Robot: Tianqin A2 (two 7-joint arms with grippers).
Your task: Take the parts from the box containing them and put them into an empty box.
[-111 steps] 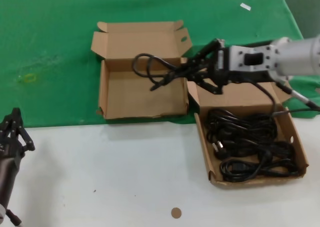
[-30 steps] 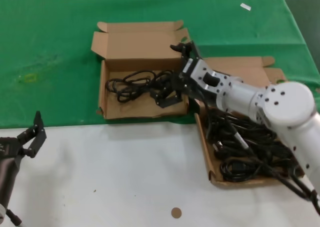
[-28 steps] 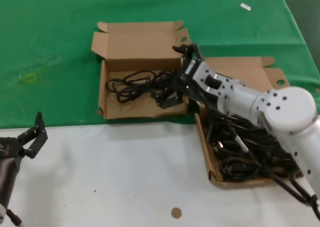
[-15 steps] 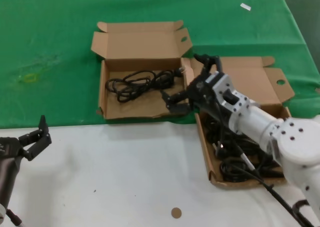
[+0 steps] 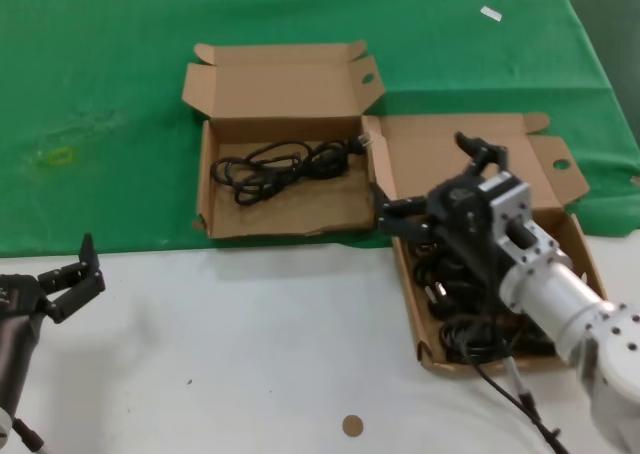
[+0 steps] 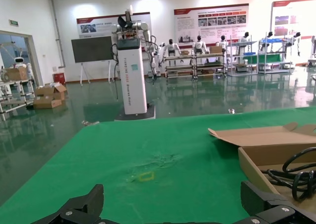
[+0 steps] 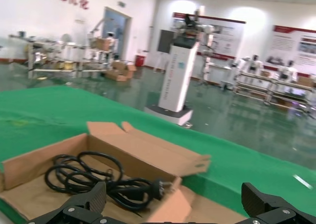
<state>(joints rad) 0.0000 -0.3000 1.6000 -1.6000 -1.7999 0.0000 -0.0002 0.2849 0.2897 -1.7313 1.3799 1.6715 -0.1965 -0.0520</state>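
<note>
Spread and empty, the right gripper (image 5: 440, 179) hangs over the full box (image 5: 575, 236), beside the left box (image 5: 205, 174) holding one cable (image 5: 280, 164). Left gripper (image 5: 75, 279), apparently spread too, waits well apart.

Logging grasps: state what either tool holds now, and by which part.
Nothing is held. The right tool hangs open over the box of cables; the left tool waits open. One cable lies in the other box.
</note>
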